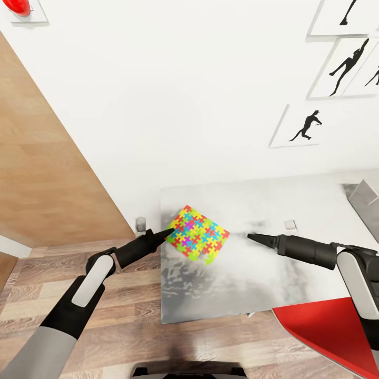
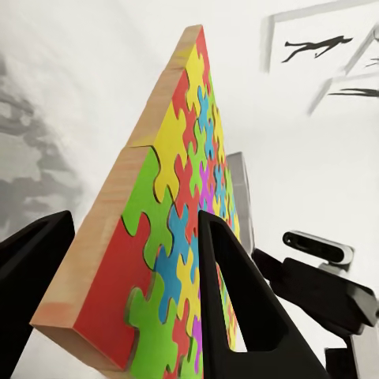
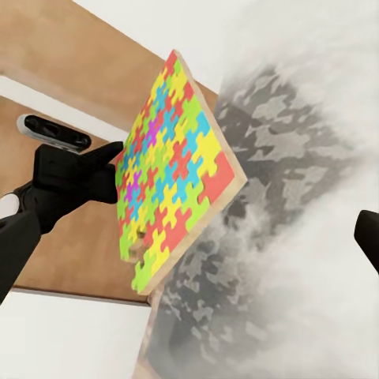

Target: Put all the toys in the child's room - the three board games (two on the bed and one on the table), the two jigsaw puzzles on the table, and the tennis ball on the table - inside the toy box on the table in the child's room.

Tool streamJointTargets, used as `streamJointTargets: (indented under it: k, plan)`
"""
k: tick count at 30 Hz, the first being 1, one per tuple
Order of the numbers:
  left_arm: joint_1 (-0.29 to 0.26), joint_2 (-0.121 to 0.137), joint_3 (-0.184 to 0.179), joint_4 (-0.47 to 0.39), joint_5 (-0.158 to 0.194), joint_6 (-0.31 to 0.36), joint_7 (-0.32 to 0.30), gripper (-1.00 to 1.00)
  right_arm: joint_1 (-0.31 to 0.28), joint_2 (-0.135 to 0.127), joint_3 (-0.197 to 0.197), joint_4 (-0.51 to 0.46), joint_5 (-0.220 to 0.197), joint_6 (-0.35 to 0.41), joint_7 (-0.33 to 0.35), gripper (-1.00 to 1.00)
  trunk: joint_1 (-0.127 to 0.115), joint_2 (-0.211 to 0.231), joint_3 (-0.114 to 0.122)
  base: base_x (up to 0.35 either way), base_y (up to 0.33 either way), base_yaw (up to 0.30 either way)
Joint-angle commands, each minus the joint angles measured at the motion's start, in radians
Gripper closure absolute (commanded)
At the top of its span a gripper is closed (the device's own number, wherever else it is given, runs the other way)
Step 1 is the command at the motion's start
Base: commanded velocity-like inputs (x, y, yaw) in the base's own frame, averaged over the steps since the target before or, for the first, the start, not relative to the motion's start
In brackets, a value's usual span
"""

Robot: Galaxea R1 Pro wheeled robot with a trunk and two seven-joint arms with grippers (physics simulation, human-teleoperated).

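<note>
The left gripper (image 1: 167, 231) had its fingers (image 2: 237, 300) clenched on a corner of a jigsaw puzzle (image 1: 197, 233), one finger on the coloured face and the other behind the wooden back. The puzzle was tilted, its far edge raised above the desk (image 1: 237, 284), near the desk's left end. From the right wrist view the same puzzle (image 3: 174, 170) stood on edge against the mottled grey top. The right gripper (image 1: 252, 238) pointed toward the puzzle from its right, apart from it, grasping nothing; whether its fingers were spread I could not tell. A light grey toy box (image 1: 366, 202) edge showed at the desk's far right, well apart from the puzzle. Black silhouette pictures (image 1: 305, 126) hung on the white wall beyond the desk.
</note>
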Motion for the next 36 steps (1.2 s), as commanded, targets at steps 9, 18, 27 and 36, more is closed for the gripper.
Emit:
streamJointTargets:
  k: [9, 18, 27, 36]
  plan:
    - [0.003, -0.002, -0.022, -0.002, 0.006, -0.001, -0.016, 1.0, -0.004, 0.0, 0.0, 0.005, 0.004, 0.004, 0.006, -1.0, 0.001, -0.002, -0.001, 0.0, 0.0, 0.0]
    - [0.004, -0.005, -0.056, -0.003, 0.006, -0.023, -0.03, 1.0, -0.03, 0.002, -0.001, 0.057, 0.004, 0.004, 0.005, -1.0, 0.001, -0.002, -0.001, 0.0, 0.0, 0.0]
    - [0.004, -0.012, -0.077, -0.003, 0.007, -0.039, -0.033, 1.0, -0.048, 0.003, 0.0, 0.086, 0.005, 0.004, 0.005, -1.0, 0.001, -0.002, -0.001, 0.0, 0.0, 0.0]
    - [0.004, -0.033, -0.085, -0.004, 0.006, -0.042, -0.033, 1.0, -0.052, 0.003, 0.0, 0.092, 0.005, 0.004, 0.005, -1.0, 0.001, -0.002, -0.001, 0.0, 0.0, 0.0]
